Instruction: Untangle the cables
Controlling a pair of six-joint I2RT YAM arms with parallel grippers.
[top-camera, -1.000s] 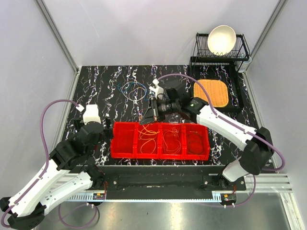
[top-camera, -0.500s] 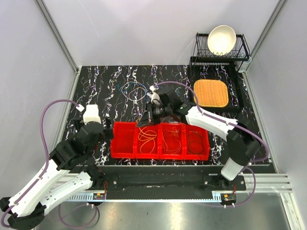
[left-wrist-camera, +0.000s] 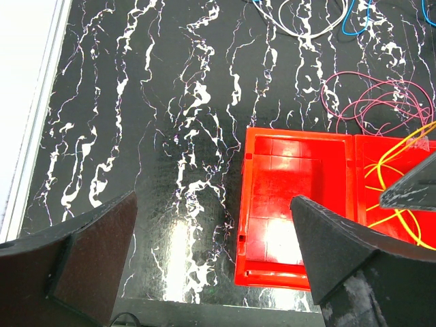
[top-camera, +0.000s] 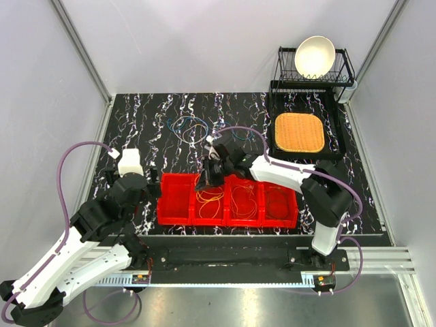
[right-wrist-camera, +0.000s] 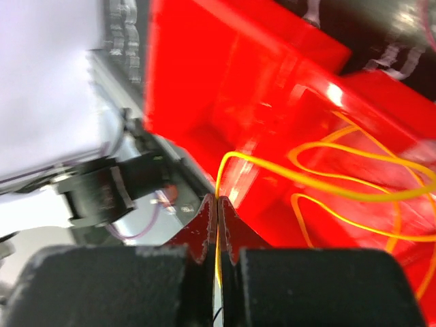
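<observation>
I've got the right end effector pinched fully together on a thin yellow cable. The strand comes straight up between the tips, then arcs away ahead and to the right of them, down into the red plastic compartment bin. So the cable's run lies forward-right of the pinch, with its slack loops resting in the bin section directly below. By my reading, any pull should go up and back, away from those loops.

The right arm is stretched leftward across the bin from its base, wrist tipped down over it — clearly the nearer arm.

The left end effector is spread as wide as it goes and holds nothing, hovering over the black marbled tabletop. The bin's empty end section sits just ahead-right of it. Maroon cable loops lie beyond the bin on the tabletop, and white and blue cable loops farther ahead.
</observation>
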